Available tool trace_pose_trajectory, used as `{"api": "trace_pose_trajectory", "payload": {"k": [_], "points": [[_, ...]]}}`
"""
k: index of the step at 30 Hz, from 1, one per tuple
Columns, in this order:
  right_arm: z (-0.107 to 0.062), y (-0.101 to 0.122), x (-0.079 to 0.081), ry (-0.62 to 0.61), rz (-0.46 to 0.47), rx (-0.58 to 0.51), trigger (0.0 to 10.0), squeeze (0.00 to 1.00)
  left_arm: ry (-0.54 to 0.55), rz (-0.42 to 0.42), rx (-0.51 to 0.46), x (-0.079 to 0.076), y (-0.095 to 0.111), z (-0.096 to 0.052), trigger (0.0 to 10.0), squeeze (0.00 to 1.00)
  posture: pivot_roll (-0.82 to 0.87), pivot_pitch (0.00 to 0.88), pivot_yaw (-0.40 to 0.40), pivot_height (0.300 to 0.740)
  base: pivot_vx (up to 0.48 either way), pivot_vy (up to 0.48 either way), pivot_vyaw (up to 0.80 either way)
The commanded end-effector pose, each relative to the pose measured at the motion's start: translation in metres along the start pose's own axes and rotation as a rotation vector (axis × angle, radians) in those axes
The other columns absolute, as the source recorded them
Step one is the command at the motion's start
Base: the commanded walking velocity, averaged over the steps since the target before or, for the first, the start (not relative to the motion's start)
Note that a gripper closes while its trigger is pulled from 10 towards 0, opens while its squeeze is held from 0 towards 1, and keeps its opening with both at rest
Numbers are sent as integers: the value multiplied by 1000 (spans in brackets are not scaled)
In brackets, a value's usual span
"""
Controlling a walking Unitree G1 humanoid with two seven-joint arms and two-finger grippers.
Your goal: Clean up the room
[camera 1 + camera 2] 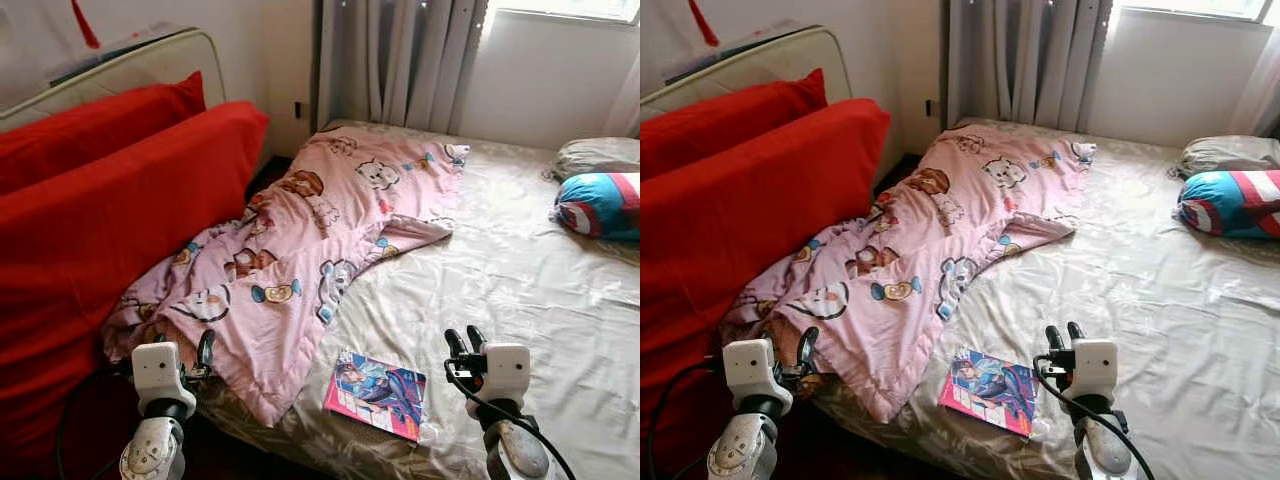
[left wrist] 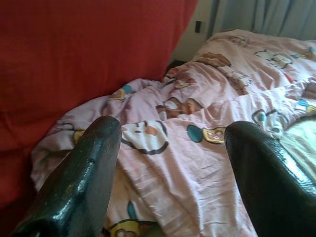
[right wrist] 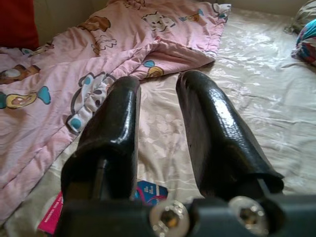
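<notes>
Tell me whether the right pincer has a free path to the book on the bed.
Probably yes. The book lies flat on bare sheet just beside the open right pincer, with nothing between them; the pink quilt stops short of it.

Both eye views look forward and down from the head over the bed, the right one shifted slightly sideways. The left wrist camera sits low and close, looking along its fingers across the pink cartoon quilt toward the red cushions. The right wrist camera looks along its fingers up the bed, sharing the quilt and the comic book.
</notes>
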State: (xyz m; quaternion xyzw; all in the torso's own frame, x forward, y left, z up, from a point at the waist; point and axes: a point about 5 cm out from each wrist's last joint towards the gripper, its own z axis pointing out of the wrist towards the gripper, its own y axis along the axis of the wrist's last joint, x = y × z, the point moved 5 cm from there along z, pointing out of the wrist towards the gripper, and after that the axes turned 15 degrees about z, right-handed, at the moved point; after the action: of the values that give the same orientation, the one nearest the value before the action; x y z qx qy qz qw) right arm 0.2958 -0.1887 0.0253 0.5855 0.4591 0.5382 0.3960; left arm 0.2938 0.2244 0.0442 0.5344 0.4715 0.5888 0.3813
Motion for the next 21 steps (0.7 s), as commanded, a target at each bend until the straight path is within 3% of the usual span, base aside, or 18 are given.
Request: {"api": "trace_pose_trajectory", "payload": {"k": [1, 12, 15, 21], "points": [[6, 11, 5, 12, 12, -33, 10000, 0, 12, -15, -26, 2, 10, 5, 10000, 0, -84, 0, 0, 740, 0, 0, 0], [14, 10, 26, 85, 30, -26, 10000, 0, 49, -6, -48, 11, 20, 5, 10000, 0, -42, 0, 9, 740, 0, 0, 0], [17, 6, 28, 86, 36, -1, 10000, 0, 46, -1, -51, 12, 21, 3, 10000, 0, -34, 0, 15, 740, 0, 0, 0], [17, 8, 25, 73, 36, -6, 10000, 0, 48, -2, -47, 11, 21, 2, 10000, 0, -45, 0, 15, 700, 0, 0, 0]]}}
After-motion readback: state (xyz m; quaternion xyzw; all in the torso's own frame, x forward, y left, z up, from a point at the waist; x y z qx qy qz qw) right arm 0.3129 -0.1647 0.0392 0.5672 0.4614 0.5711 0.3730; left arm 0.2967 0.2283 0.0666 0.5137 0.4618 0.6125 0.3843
